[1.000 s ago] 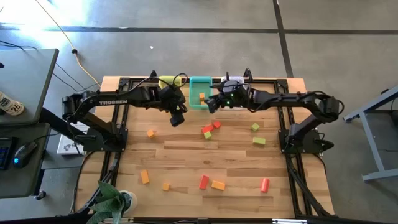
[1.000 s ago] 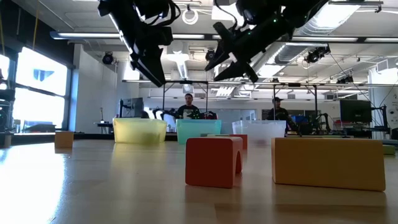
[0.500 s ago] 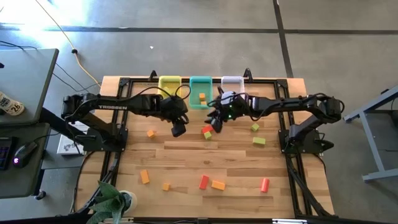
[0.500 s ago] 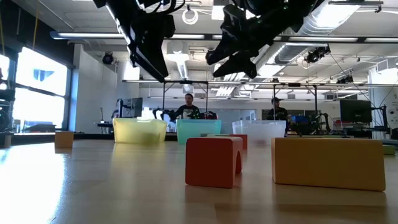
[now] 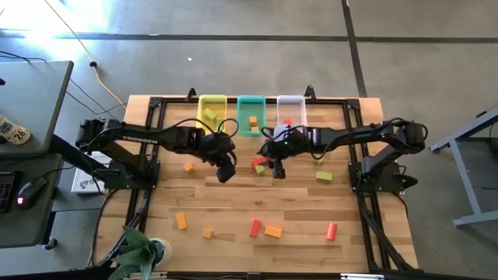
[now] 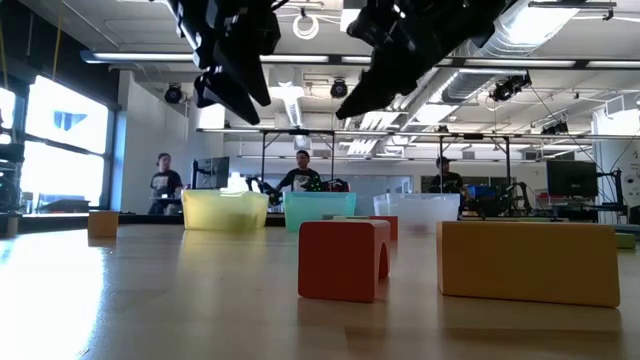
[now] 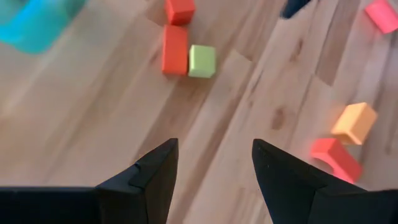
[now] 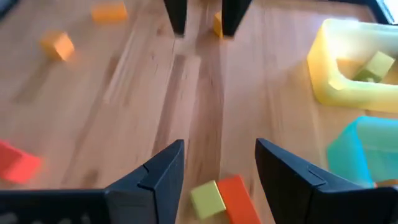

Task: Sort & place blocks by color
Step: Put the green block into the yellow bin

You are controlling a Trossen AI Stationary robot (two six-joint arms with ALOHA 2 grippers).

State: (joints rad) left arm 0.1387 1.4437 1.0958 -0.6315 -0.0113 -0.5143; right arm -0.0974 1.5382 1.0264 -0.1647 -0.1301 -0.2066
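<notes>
Both grippers hang open and empty above mid-table. My left gripper (image 5: 226, 171) (image 7: 214, 162) hovers left of a red-and-green cluster of blocks (image 5: 259, 163). My right gripper (image 5: 278, 169) (image 8: 219, 168) hovers just right of that cluster, whose green block (image 8: 208, 199) and red block (image 8: 239, 198) show between its fingers. Loose blocks lie flat on the table: orange (image 5: 188, 166), two green (image 5: 319, 159) (image 5: 324, 176), and a near row of orange and red ones (image 5: 272, 231). The yellow bin (image 5: 212, 109) holds a green block, the teal bin (image 5: 250, 115) an orange one.
A clear bin (image 5: 290, 109) stands right of the teal one on the far edge, with something red inside. A red arch block (image 6: 343, 258) and an orange block (image 6: 527, 260) sit close to the low camera. The red-and-green cluster lies between the two grippers. People stand in the room behind.
Both grippers have moved away from the bins toward the table's near edge. The right one went from over the teal and clear bins to beside the red-and-green cluster, and the left one made a shorter move. The blocks on the table have stayed put.
</notes>
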